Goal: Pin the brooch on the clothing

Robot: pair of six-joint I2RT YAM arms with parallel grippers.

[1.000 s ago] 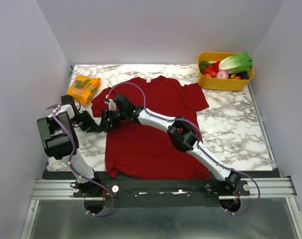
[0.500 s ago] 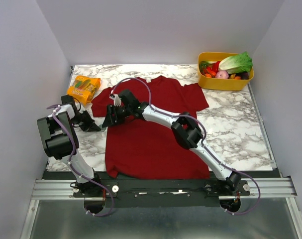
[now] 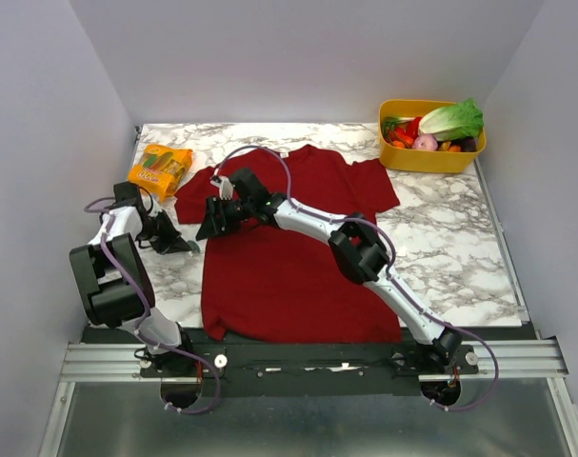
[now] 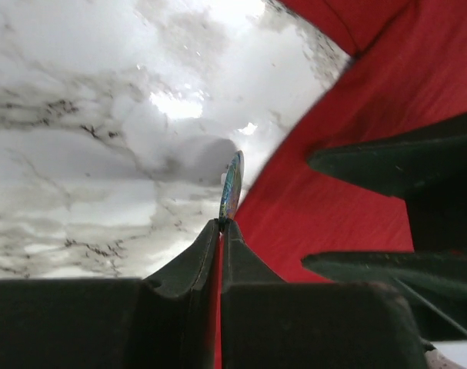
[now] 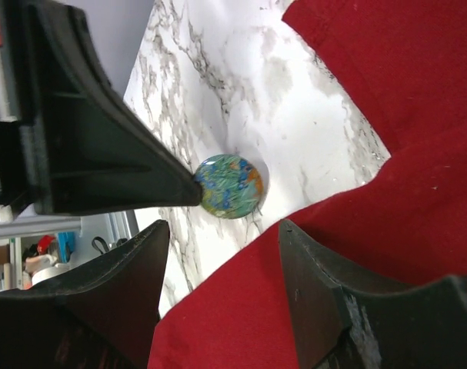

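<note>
Left gripper (image 4: 221, 224) has closed, pinching the brooch (image 4: 232, 184) edge-on at its tips, beside the shirt (image 4: 310, 207).

text: none legible | orange packet (image 3: 160, 168): print too small to read

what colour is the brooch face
The brooch is mottled blue-green with orange patches; clearest in the right wrist view.

The top camera looks down over the whole bench (image 3: 460, 257) from its near edge, while both close-up wrist cameras share the brooch (image 4: 232, 186) by the shirt (image 4: 418, 69).
</note>
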